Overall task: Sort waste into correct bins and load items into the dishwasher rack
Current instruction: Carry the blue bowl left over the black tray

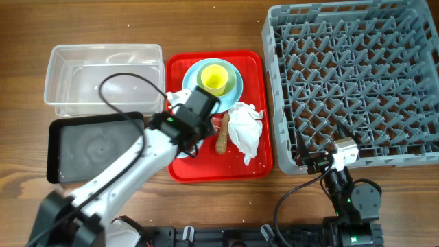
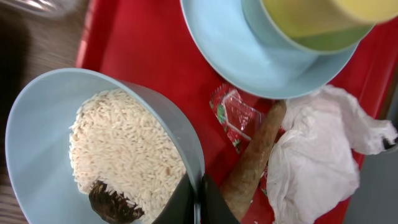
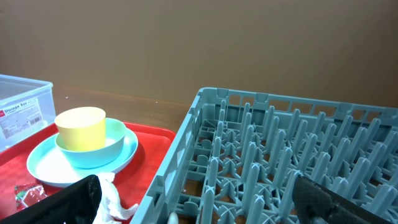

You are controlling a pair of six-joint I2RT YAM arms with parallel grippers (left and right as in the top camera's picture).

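Two claws differ: left claw (image 2: 198,184) clamps the small blue bowl (image 2: 37,143) by its right rim, black tray (image 1: 89,147) nearby leftward; right claw (image 3: 196,186) gapes empty.

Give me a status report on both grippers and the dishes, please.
Left gripper shut on rim of small light blue bowl. Right gripper open beside large grey plastic rack. Brown sausage-like stick close by.

You have two bowls (pale green bowl (image 3: 107,153), light blue bowl (image 2: 36,155)), two bins (clear tub (image 1: 56,77), black tray (image 1: 53,148)), and one each of plate (image 2: 224,50), yellow cup (image 1: 213,78), napkin (image 1: 245,127), red wrapper (image 2: 235,116), brown stick (image 2: 255,163), red tray (image 1: 258,162) and rack (image 1: 357,75).
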